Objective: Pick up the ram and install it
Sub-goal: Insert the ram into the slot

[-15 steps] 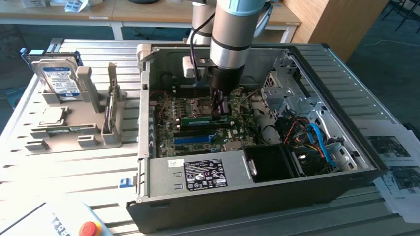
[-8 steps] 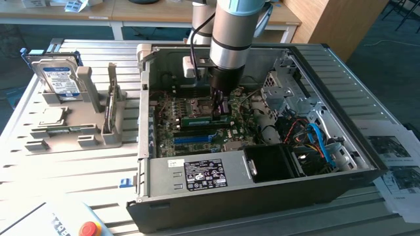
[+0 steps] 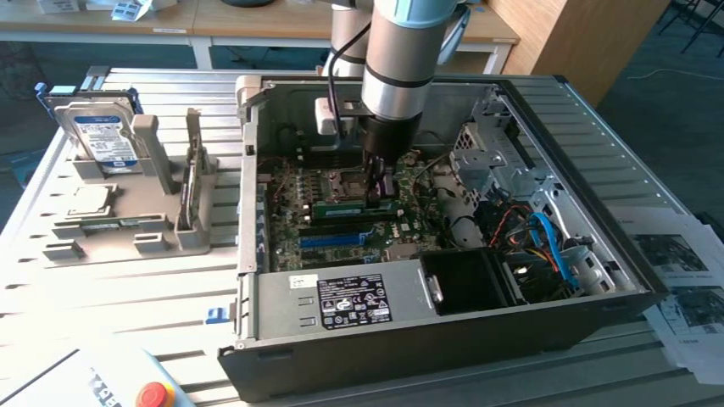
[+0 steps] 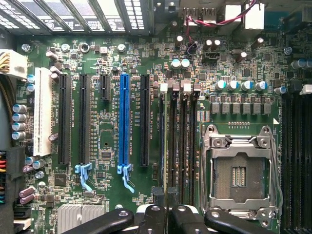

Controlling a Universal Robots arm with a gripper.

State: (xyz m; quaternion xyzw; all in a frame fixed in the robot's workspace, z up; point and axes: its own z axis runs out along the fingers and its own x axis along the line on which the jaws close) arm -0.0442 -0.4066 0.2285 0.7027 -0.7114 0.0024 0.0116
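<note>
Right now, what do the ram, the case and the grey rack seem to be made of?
The ram looks like green circuit board, probably fibreglass laminate, matte. The case is sheet metal, black-painted outside, bare grey inside; folded, punched panels suggest steel. The rack seems dull grey plastic, moulded or printed.

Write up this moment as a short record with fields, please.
case: open, its inside in view
arm: reaches down into the case
end effector: shut on the ram, above the motherboard
ram: green stick, in line with the memory slots beside the CPU socket; cannot tell whether it is seated
hard drive: upright in the holder, at the exterior view's left
</note>
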